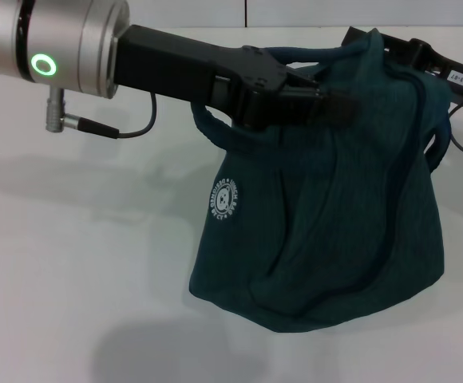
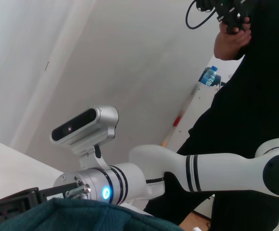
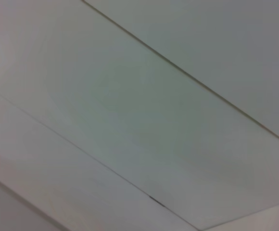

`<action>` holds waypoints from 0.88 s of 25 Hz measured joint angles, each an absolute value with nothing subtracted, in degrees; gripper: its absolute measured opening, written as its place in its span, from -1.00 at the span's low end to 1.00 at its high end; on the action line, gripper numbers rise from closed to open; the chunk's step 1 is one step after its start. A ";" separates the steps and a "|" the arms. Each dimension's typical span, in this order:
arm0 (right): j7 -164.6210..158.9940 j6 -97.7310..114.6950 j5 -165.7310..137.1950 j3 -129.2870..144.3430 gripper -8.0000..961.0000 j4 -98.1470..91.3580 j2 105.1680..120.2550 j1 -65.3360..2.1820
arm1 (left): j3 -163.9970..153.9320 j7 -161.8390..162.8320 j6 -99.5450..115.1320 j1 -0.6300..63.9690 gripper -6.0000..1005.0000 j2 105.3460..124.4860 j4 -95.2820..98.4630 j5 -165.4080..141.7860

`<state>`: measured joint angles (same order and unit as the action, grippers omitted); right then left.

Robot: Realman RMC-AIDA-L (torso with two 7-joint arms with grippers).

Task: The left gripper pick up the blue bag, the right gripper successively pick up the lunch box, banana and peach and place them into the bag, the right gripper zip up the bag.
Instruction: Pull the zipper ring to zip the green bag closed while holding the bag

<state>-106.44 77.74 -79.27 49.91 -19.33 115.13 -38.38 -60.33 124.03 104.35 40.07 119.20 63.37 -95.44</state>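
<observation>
A plain white table (image 1: 72,263) is spreading out beneath my work, with a pale wall running behind it. Over it I am reaching my left gripper (image 1: 315,96) in from my left side, silver wrist and green ring light showing, and its black fingers are closing together on the upper edge of the blue bag (image 1: 335,223) right by a padded handle (image 1: 223,132) that is looping under my claw. The bag is hanging from that grip, its fabric sagging in folds, its round white logo (image 1: 225,198) facing my left, its bottom resting on or just above the table — I cannot tell which. My right gripper (image 1: 423,56) is sitting behind the bag's far top corner; the fabric is hiding its fingers, so I cannot tell how they stand. In my left wrist view a bit of teal fabric (image 2: 91,216) is lying below the lens, and beyond it my own right wrist camera (image 2: 84,125) and white arm (image 2: 216,168) are showing, with a person in black (image 2: 255,96) standing behind. My right wrist view is showing only pale ceiling panels (image 3: 139,115).
</observation>
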 joint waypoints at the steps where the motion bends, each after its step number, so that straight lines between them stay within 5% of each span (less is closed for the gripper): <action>1: -106.44 77.74 -79.26 49.93 0.01 -19.33 115.14 -38.37 | -60.32 123.97 104.34 40.05 -0.92 119.19 63.37 -95.44; 22: -103.48 80.84 -75.15 49.74 0.13 -19.96 115.19 -36.29 | -59.82 119.56 99.72 40.15 -0.92 118.46 58.25 -96.17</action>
<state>-103.48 80.84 -75.15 49.74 -19.96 115.19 -36.29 -59.82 119.56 99.72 40.15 118.46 58.25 -96.17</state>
